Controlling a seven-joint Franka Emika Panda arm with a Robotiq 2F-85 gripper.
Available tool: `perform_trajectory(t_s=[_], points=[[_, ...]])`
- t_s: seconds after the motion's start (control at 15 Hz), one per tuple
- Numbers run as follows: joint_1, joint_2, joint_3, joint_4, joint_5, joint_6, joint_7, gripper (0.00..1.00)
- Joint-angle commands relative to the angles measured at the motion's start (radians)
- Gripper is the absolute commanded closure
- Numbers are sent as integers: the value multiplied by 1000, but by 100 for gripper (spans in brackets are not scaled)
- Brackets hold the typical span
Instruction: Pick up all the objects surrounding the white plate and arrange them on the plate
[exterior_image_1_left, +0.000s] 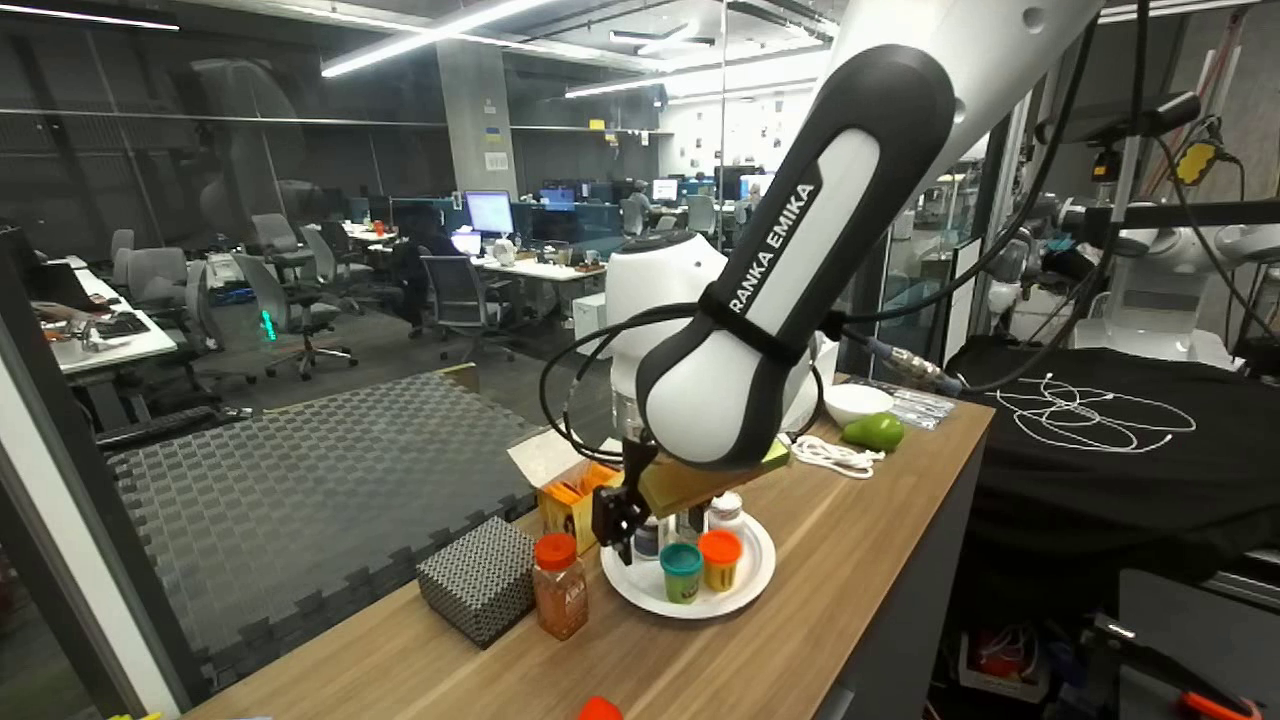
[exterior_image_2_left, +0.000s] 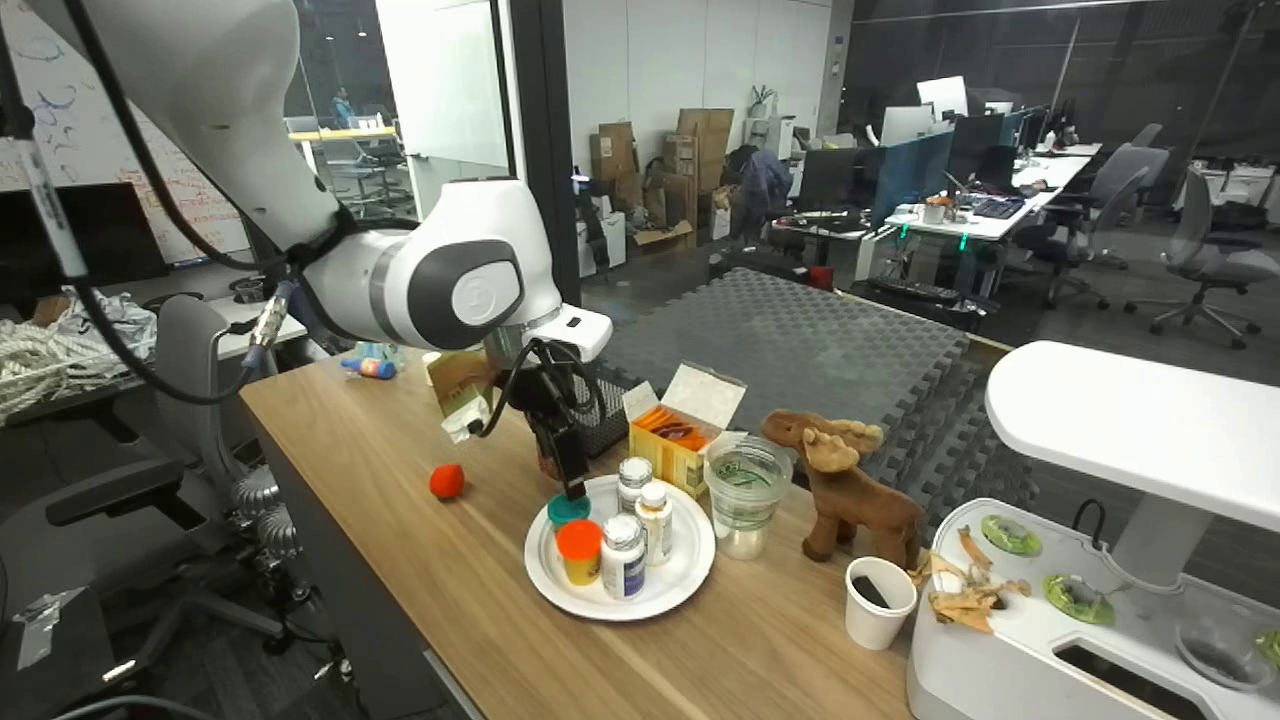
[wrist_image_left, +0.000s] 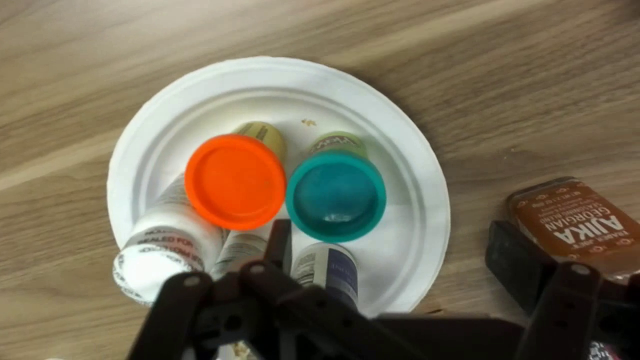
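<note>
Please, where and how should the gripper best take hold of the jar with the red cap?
I would lower the open gripper from above, jaws on opposite sides of the jar, just under its red cap: it stands upright with flat-looking sides. The grey block sits close beside it, so a low approach from there looks blocked.

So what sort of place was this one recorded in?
Probably an office, perhaps with a lab area in it: computer desks, swivel chairs and a whiteboard with handwriting on it.
</note>
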Motion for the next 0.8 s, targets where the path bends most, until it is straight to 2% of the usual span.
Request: perform_trajectory(t_s=[0.0,0.47,0.73], points=[[-32,-50,52,7,12,-18,-45,0],[-140,-29,239,100,110,-21,-250,0],[-169,-2,288,149,132,-32,-336,0]])
